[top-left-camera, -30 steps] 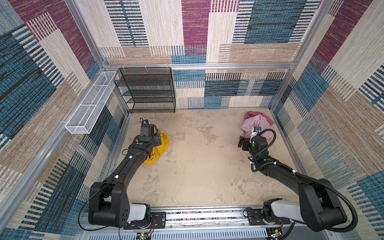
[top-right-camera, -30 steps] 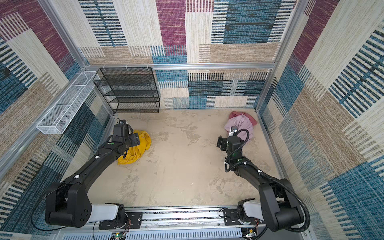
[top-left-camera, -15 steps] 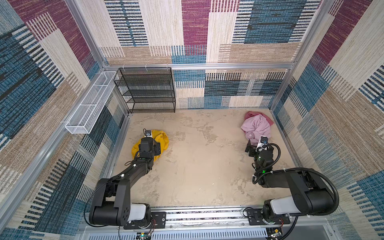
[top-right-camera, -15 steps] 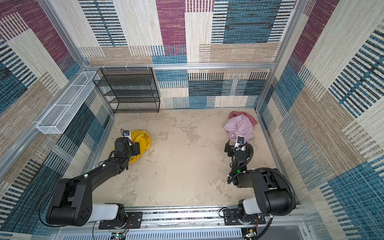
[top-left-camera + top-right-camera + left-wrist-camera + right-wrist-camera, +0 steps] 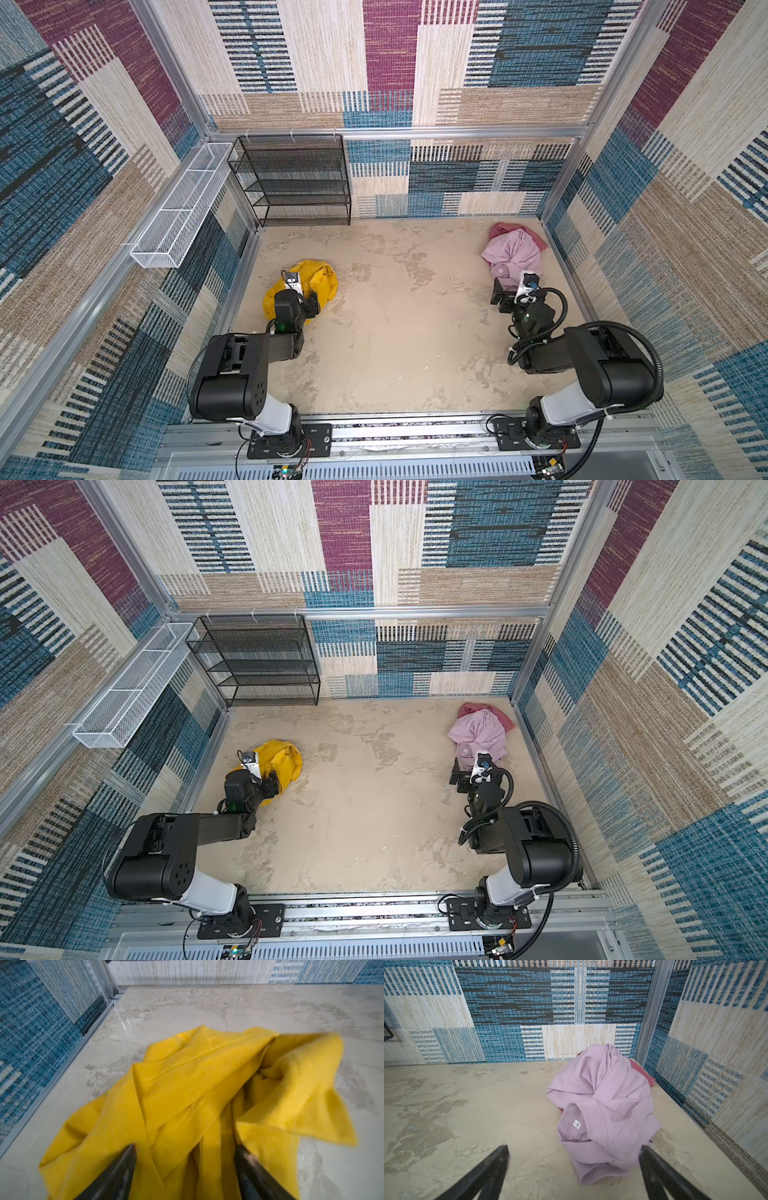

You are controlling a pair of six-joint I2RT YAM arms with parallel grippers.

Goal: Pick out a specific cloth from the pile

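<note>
The yellow cloth (image 5: pixel 187 1088) lies crumpled on the bench (image 5: pixel 207 1012), directly beneath and ahead of the left tool (image 5: pixel 185 1148), whose jaws stand spread wide over its folds. The pile (image 5: pixel 602 1109), a pale lilac top over a rose-red garment (image 5: pixel 645 1076), sits just ahead of the right tool (image 5: pixel 574 1149), which is also spread open.

I see three clothes: one yellow cloth (image 5: pixel 320 278), one pink top (image 5: pixel 515 255), one red top (image 5: pixel 505 227). There are two hands, left hand (image 5: pixel 185 1145) and right hand (image 5: pixel 574 1146), one black shelf (image 5: pixel 297 178) and one white basket (image 5: pixel 178 220).
</note>
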